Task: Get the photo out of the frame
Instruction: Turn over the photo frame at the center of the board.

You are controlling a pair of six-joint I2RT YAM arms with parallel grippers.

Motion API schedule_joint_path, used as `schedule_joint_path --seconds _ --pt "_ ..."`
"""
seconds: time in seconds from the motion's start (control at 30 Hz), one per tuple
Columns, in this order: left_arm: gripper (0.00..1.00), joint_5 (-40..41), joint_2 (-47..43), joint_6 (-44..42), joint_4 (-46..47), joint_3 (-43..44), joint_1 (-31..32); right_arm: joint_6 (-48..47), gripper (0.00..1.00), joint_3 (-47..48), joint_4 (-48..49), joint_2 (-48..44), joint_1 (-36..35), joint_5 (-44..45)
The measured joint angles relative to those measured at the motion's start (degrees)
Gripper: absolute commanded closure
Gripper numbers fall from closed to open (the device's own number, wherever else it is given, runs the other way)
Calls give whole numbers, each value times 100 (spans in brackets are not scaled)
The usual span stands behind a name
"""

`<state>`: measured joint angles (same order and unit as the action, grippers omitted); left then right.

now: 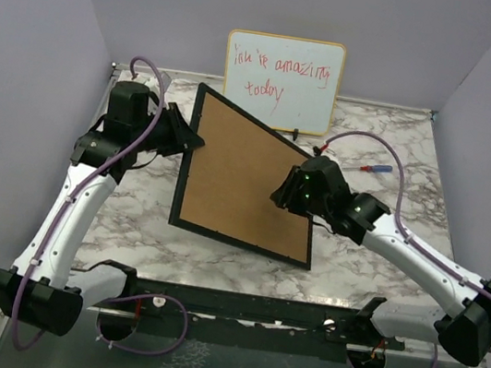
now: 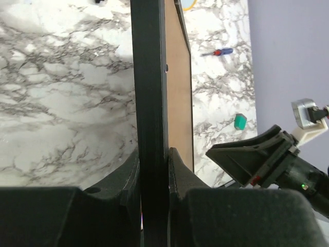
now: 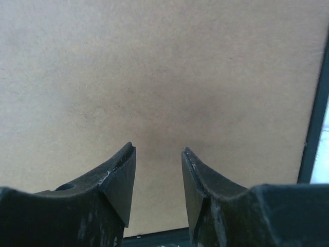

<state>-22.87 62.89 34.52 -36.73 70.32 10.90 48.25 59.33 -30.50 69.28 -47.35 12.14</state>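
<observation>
Frame (image 1: 238, 183) held by left end effector (image 2: 153, 152); right end effector (image 3: 158, 148) parted; whiteboard (image 1: 282, 80) "amazing today".

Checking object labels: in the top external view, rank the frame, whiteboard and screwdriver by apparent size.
1. frame: largest, though it sits nearer the camera than the others.
2. whiteboard.
3. screwdriver: by far the smallest.

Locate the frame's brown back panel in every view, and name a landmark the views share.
Top external: back panel at picture centre.
Left wrist: back panel, a thin strip right of centre, seen edge-on.
Right wrist: back panel fills nearly everything.
Shared landmark: the black rim bordering it.
</observation>
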Motion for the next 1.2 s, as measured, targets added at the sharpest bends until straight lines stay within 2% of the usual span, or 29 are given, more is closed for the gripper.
schedule_joint_path --seconds 0.17,0.3,0.57,0.77,0.97,1.2 --pt "100 221 214 -240 -745 595 0 -188 57 249 297 778 33 -638" --pt "100 455 697 -525 -1587 1742 0 -229 57 452 549 1158 33 -1156" --pt "100 575 1182 -835 -2221 3416 0 -247 57 994 1130 1488 39 -2157" --pt "100 546 1320 -866 -2269 3571 31 -129 56 1027 1617 1762 44 -2846" --pt "100 669 1263 -651 -1729 3224 437 63 54 1250 1867 2070 103 -3460" --pt "100 975 1276 -632 -1609 3432 750 323 53 1394 2153 2312 212 -4046"
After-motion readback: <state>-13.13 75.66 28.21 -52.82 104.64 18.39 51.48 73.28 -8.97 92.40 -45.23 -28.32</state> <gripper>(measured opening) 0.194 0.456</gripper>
